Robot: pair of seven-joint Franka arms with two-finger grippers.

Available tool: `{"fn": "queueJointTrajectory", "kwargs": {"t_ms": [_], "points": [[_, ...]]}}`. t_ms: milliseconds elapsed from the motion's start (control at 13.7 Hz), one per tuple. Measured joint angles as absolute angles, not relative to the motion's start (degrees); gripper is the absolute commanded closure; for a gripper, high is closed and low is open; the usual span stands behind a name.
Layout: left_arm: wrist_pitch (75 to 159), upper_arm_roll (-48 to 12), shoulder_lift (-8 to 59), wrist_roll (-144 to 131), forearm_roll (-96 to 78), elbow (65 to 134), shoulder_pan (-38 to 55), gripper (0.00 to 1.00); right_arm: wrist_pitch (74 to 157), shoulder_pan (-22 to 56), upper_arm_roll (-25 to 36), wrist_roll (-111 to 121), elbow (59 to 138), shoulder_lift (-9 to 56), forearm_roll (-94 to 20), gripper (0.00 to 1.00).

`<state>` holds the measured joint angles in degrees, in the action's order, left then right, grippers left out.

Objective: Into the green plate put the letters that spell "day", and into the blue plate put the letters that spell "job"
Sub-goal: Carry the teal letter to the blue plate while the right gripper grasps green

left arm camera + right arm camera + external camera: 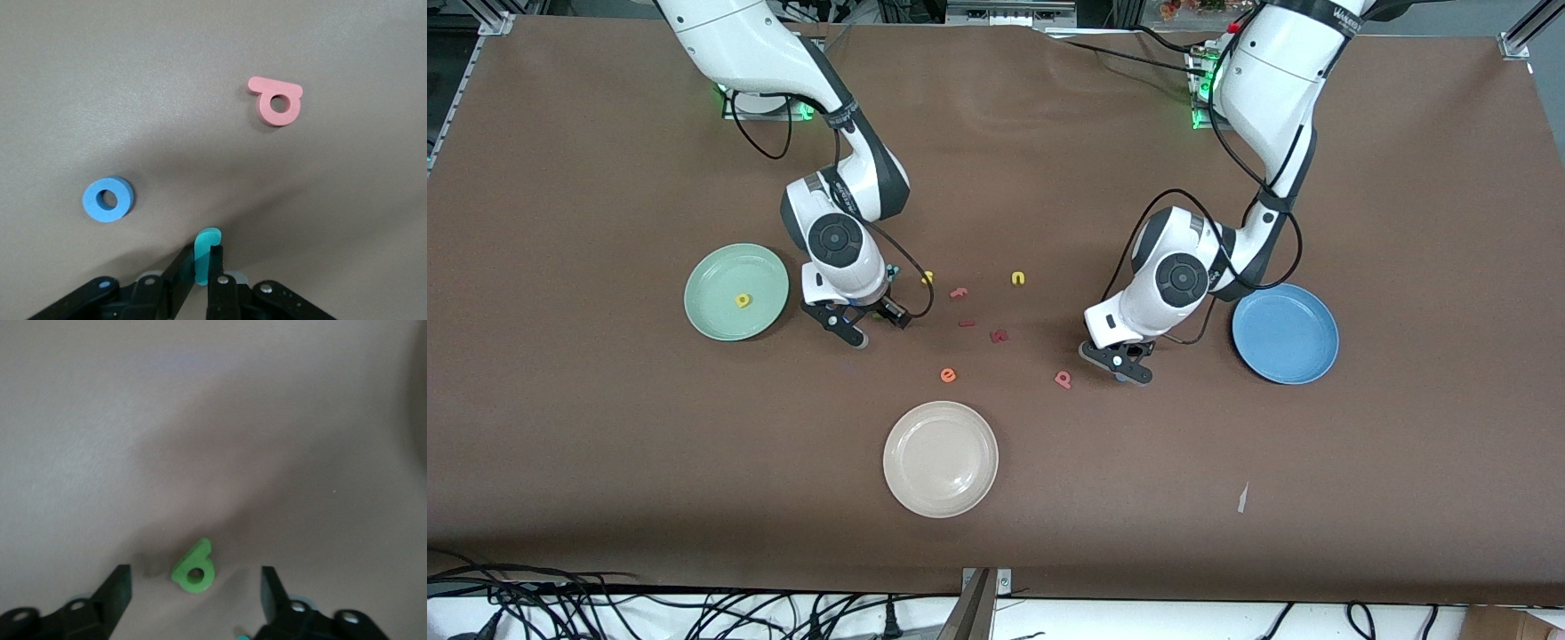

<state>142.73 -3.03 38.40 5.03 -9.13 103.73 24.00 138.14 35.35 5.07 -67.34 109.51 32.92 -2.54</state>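
Left tool pinches the teal j — right tool, open, straddles the green a.

Yellow d lies in the green plate; blue plate holds nothing; pink b flat on the table.

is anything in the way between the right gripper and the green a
Nothing visible. The right gripper is a little above the table with open fingers either side of the green a, bare table between them.
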Motion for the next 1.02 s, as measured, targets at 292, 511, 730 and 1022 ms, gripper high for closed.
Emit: {"fn": "queueJointTrajectory", "kwargs": {"t_ms": [292, 511, 730, 1022], "points": [[142.7, -2.23, 37.36, 4.93, -9.13, 103.8, 22.89, 1.0, 139.21, 35.46, 5.07, -75.04, 109.51, 33.57, -2.54, 0.46], [139.87, -1.86, 32.9, 5.46, -9.13, 105.02, 17.38, 1.0, 139.22, 35.5, 5.07, -76.15, 109.51, 33.6, -2.54, 0.49], [138.05, -1.67, 27.44, 10.69, -9.13, 110.12, 11.3, 1.0, 139.21, 35.5, 5.07, -76.28, 109.59, 33.79, -2.54, 0.65], [138.05, -1.57, 23.08, 19.88, -9.13, 117.22, 3.48, 0.91, 139.63, 35.5, 5.07, -76.25, 109.44, 33.95, -2.54, 0.83]]}}
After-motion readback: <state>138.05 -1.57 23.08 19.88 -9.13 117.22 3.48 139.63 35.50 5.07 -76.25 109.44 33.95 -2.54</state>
